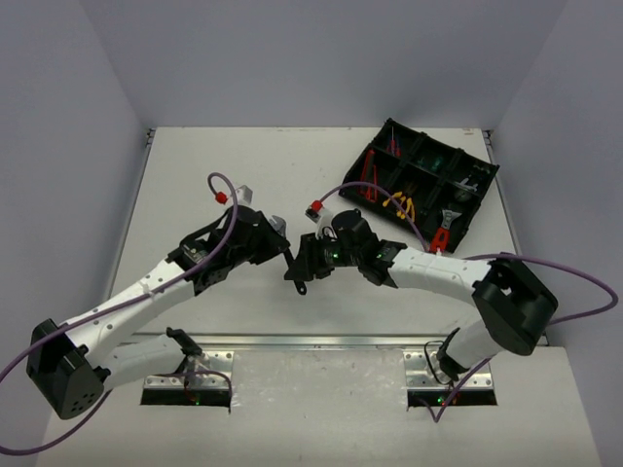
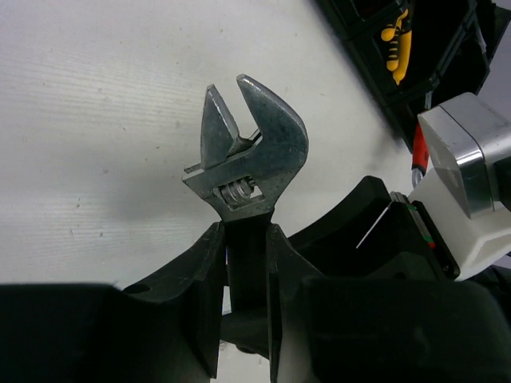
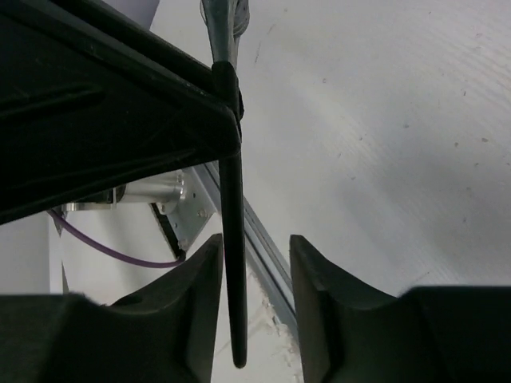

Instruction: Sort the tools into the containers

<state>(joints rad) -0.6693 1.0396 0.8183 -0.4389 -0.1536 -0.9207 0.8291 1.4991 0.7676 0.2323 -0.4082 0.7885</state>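
Observation:
My left gripper (image 1: 279, 245) (image 2: 247, 239) is shut on the black handle of the adjustable wrench (image 2: 251, 159), holding it above the table. Its silver head (image 1: 277, 226) points away and its handle hangs down. My right gripper (image 1: 305, 265) (image 3: 255, 263) is open, its fingers on either side of the wrench handle (image 3: 233, 271), which lies close to the left finger without being clamped. The black organiser tray (image 1: 384, 128) (image 2: 459, 56) sits at the far right. It holds yellow-handled pliers (image 1: 399, 206) (image 2: 397, 36), a red-black utility knife (image 1: 441, 236) and red screwdrivers (image 1: 368, 180).
Both arms meet over the middle of the white table (image 1: 214, 185). A metal rail (image 1: 321, 341) runs along the near table edge. Purple cables (image 1: 219, 185) loop off both wrists. Grey walls close the far and side edges.

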